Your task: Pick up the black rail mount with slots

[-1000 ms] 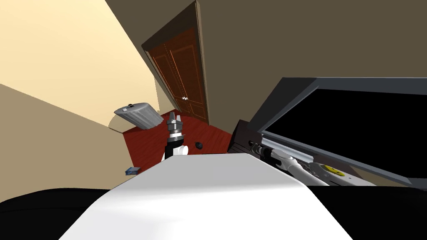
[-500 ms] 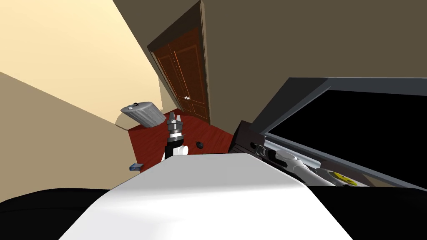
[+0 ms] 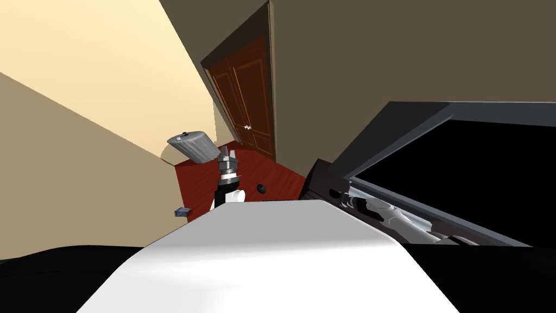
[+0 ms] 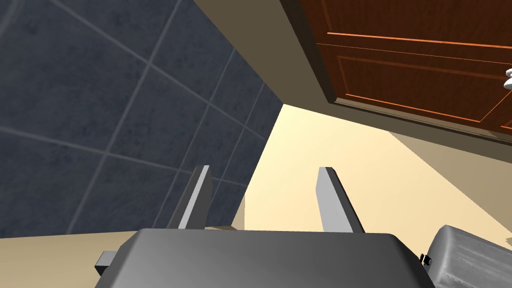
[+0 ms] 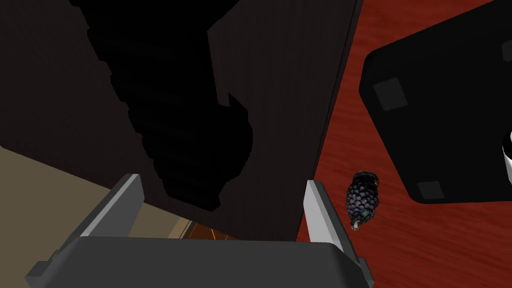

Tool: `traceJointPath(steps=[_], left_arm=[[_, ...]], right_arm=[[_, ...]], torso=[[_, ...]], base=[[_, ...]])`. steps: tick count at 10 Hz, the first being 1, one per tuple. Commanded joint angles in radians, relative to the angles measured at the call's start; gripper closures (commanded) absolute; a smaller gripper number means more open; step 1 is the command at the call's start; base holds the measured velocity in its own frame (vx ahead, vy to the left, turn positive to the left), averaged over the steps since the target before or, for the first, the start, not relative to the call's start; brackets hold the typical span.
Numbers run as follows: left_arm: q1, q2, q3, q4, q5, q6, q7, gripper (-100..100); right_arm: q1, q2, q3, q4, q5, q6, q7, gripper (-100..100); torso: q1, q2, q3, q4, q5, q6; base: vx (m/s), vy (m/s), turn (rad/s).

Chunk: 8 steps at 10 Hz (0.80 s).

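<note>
Blue box (image 3: 182,212): small, on the floor at the foot of the beige wall, far to my left.
Grey case (image 3: 191,146): ribbed, lying beyond the box at the wall's corner.
Left gripper (image 3: 227,161): held up in front of me over the red floor (image 3: 198,185). Its fingers (image 4: 199,195) stand apart with nothing between them.
Dark lump (image 5: 364,197): knobbly like a pine cone, on the red floor near the cabinet's edge and just outside one of my right fingers.
Door (image 3: 244,92): brown and panelled, with pale knobs, behind the floor patch.
Cabinet (image 3: 317,182): dark brown, on my right, and my right arm reaches across to it.
Right gripper (image 5: 221,179): fingers spread wide, holding nothing, aimed at the cabinet's dark face.
Rail mount (image 5: 170,125): a pure black shape with stepped edges against that dark face, ahead of my right gripper. Its near tip lies between the lines of the two fingers and touches neither. I take it for the mount, but cannot tell it from a shadow.
Frame (image 3: 391,130): grey and slanting, around a black area at far right, just above my right arm.
</note>
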Motion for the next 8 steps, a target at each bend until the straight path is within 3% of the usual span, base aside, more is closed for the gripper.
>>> traceJointPath(steps=[1, 6, 7, 8], left_arm=[[0.0, 0.0, 0.0, 0.0, 0.0, 0.0, 0.0, 0], [0.0, 0.0, 0.0, 0.0, 0.0, 0.0, 0.0, 0], [0.0, 0.0, 0.0, 0.0, 0.0, 0.0, 0.0, 0], [0.0, 0.0, 0.0, 0.0, 0.0, 0.0, 0.0, 0]], right_arm=[[-0.003, -0.029, 0.012, 0.05, 0.043, -0.005, 0.022, -100], [-0.014, -0.044, 0.024, 0.097, 0.075, -0.01, 0.038, -100], [-0.015, -0.045, 0.024, 0.1, 0.076, -0.011, 0.041, 0], [-0.015, -0.017, 0.031, 0.107, 0.076, 0.016, 0.048, -100]], torso=[[0.0, 0.0, 0.0, 0.0, 0.0, 0.0], [0.0, 0.0, 0.0, 0.0, 0.0, 0.0], [0.0, 0.0, 0.0, 0.0, 0.0, 0.0], [0.0, 0.001, 0.001, 0.0, 0.0, 0.0]], base=[[0.019, -0.002, 0.179], [0.018, -0.01, 0.061], [0.0, 0.0, 0.0], [0.02, -0.033, 0.059]])
